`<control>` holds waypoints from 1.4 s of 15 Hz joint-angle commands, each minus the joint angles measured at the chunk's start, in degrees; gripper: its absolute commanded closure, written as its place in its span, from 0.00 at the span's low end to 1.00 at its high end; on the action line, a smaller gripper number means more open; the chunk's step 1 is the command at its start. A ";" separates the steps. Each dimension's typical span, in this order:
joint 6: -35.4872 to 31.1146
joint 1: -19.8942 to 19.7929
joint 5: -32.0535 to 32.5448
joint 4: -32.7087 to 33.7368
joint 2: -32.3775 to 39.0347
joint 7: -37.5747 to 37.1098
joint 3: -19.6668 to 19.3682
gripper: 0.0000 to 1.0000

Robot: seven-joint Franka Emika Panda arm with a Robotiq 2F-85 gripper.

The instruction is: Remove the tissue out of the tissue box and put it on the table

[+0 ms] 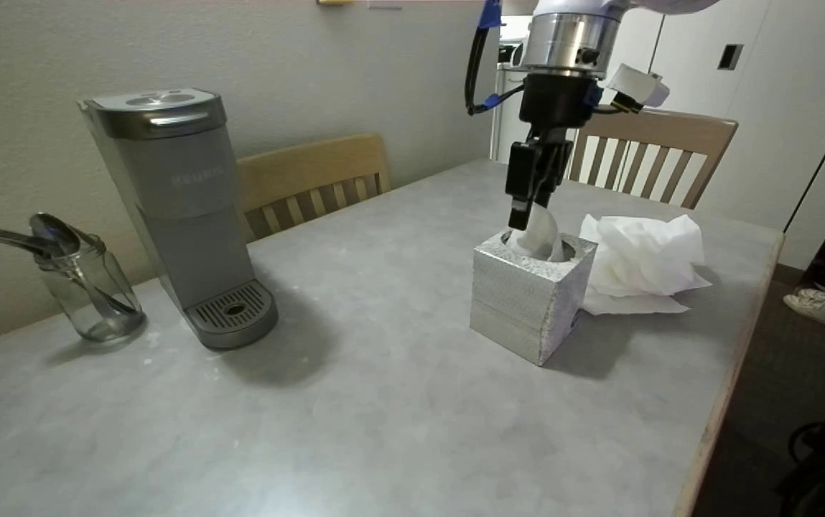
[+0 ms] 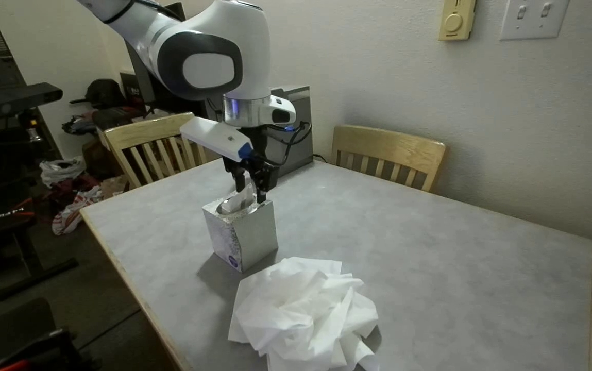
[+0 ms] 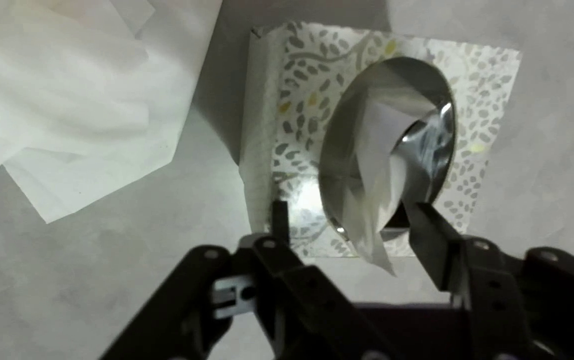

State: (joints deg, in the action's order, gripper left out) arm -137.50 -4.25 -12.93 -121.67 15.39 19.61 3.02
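Note:
A silver tissue box [image 1: 511, 305] stands upright on the grey table [image 1: 326, 424]; it also shows in an exterior view [image 2: 256, 238] and the wrist view [image 3: 306, 80]. A white tissue [image 1: 541, 235] sticks up out of its oval opening, its tip pointing toward the gripper in the wrist view [image 3: 379, 170]. My gripper [image 3: 352, 222] is open just above the box, pointing down. Its fingers stand apart on either side of the tissue's tip, not closed on it. In an exterior view the gripper [image 2: 251, 191] is at the box's top edge.
A pile of crumpled white tissues [image 1: 642, 258] lies on the table beside the box, also in the wrist view [image 3: 82, 100]. A grey coffee maker [image 1: 193, 208] and a glass jar with cutlery [image 1: 96, 301] stand near the wall. Wooden chairs [image 2: 388, 149] stand round the table.

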 commanded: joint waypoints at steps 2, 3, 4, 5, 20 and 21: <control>0.09 -0.34 -0.33 -0.42 -0.96 -1.02 -0.17 0.32; 0.15 -0.34 -0.28 -0.45 -1.06 -1.10 -0.18 0.43; 0.15 -0.35 -0.26 -0.46 -1.07 -1.12 -0.19 0.43; 0.16 -0.40 -0.36 -0.44 -1.05 -1.07 -0.19 0.49; 0.56 0.00 0.47 -0.51 -2.36 -1.26 -0.35 1.00; 0.55 0.11 0.63 -0.55 -2.61 -1.32 -0.37 1.00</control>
State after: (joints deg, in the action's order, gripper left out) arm -137.41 -4.21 -12.87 -121.48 14.39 18.67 2.77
